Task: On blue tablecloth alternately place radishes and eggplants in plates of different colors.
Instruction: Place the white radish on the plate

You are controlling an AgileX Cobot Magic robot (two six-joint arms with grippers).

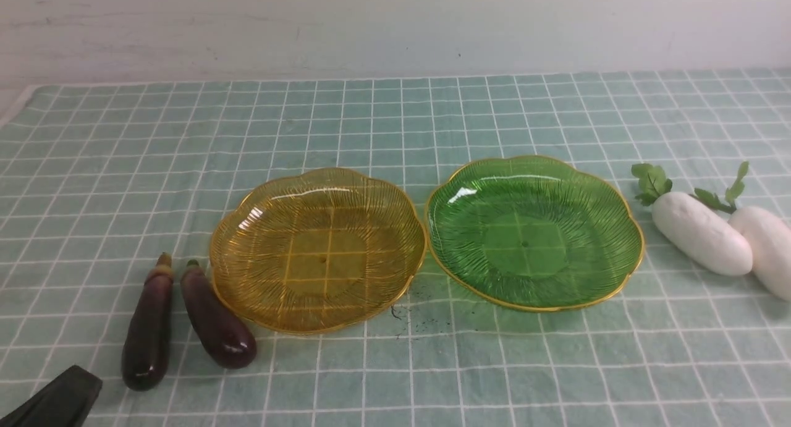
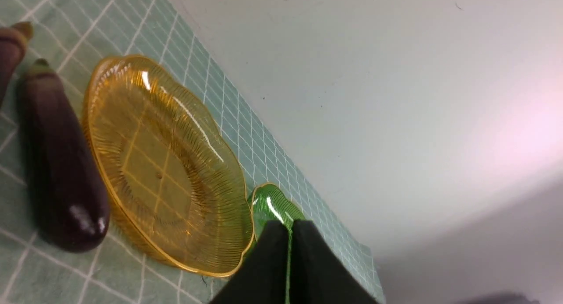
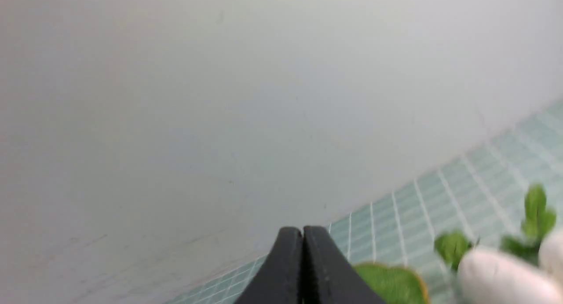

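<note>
The blue tablecloth [image 1: 395, 118] covers the table. The amber-yellow plate [image 1: 318, 249] and the green plate [image 1: 534, 230] sit side by side, both empty. Two eggplants [image 1: 148, 328] [image 1: 217, 321] lie left of the amber plate. Two radishes [image 1: 701, 232] [image 1: 769, 249] lie right of the green plate. My left gripper [image 2: 290, 227] is shut and empty, raised above the table at the front left corner [image 1: 55, 399], near the eggplant [image 2: 59, 163] and the amber plate [image 2: 167, 163]. My right gripper [image 3: 302, 231] is shut and empty; it does not show in the front view. A radish [image 3: 501, 277] and the green plate's rim [image 3: 396, 284] show beside it, blurred.
A pale wall [image 1: 395, 25] runs behind the table's far edge. Small dark specks [image 1: 411, 312] mark the cloth in front of the gap between the plates.
</note>
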